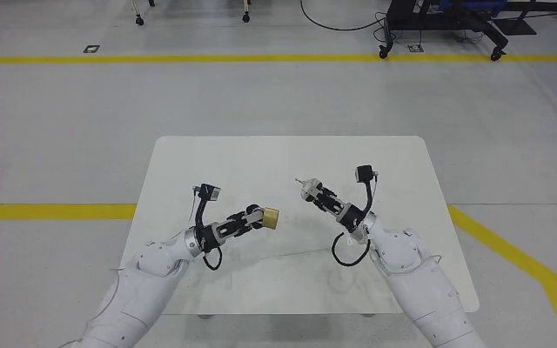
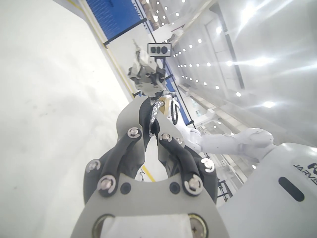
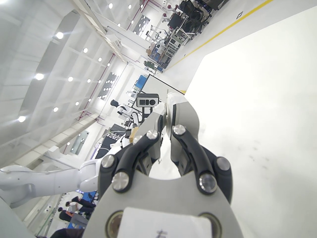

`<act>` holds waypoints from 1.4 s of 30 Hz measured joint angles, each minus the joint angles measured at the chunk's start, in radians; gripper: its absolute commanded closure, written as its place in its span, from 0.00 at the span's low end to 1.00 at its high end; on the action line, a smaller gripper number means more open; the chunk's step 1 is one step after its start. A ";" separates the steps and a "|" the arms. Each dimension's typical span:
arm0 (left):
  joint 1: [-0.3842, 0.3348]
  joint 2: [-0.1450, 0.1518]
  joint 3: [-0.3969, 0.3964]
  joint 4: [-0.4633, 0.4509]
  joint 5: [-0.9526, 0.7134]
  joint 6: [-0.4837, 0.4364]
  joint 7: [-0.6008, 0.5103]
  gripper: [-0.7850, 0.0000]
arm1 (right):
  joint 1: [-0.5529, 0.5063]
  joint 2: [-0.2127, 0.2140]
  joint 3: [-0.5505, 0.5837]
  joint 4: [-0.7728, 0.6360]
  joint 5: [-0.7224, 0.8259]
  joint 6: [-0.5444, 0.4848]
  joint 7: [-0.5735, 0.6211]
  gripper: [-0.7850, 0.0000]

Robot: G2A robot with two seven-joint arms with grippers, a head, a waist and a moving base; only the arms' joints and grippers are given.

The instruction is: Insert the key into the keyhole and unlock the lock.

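A brass padlock (image 1: 271, 217) is held above the white table (image 1: 287, 161) by my left gripper (image 1: 258, 215), which is shut on it. In the left wrist view the fingers (image 2: 145, 115) clamp the silvery shackle (image 2: 154, 111), with the brass body (image 2: 164, 105) just beyond. My right gripper (image 1: 312, 190) is shut on a small silver key (image 1: 301, 183) whose tip points away from the arm. The key and padlock hang apart, a short gap between them. In the right wrist view the right gripper (image 3: 165, 118) pinches the key head, and a bit of the padlock (image 3: 133, 132) shows beyond.
The table top around both arms is bare white, with its front edge (image 1: 331, 311) near the robot. Yellow floor lines (image 1: 261, 59) and wheeled frames (image 1: 435, 35) lie far behind the table.
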 measured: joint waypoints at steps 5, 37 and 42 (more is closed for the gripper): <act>-0.085 -0.039 0.079 0.095 -0.084 -0.027 -0.038 1.00 | 0.024 -0.010 -0.023 0.020 0.068 -0.004 0.059 1.00; -0.230 -0.169 0.127 0.454 -0.715 0.466 -0.454 1.00 | -0.056 0.011 0.125 0.000 0.292 -0.160 0.266 1.00; -0.243 -0.176 0.133 0.480 -0.721 0.483 -0.468 1.00 | -0.068 0.007 0.127 -0.017 0.215 -0.154 0.155 1.00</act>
